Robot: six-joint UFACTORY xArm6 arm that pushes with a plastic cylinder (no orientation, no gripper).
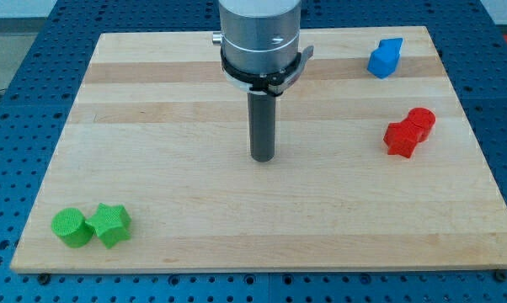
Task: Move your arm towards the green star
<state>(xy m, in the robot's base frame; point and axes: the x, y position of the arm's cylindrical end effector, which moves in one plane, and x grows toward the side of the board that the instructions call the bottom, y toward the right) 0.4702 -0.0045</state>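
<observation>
The green star lies near the board's bottom left corner, touching a green cylinder on its left. My tip rests on the board near the middle, well to the right of and above the green star, with bare wood between them.
A red block sits at the view's right. A blue block sits at the top right. The wooden board lies on a blue perforated table, its edges visible on all sides.
</observation>
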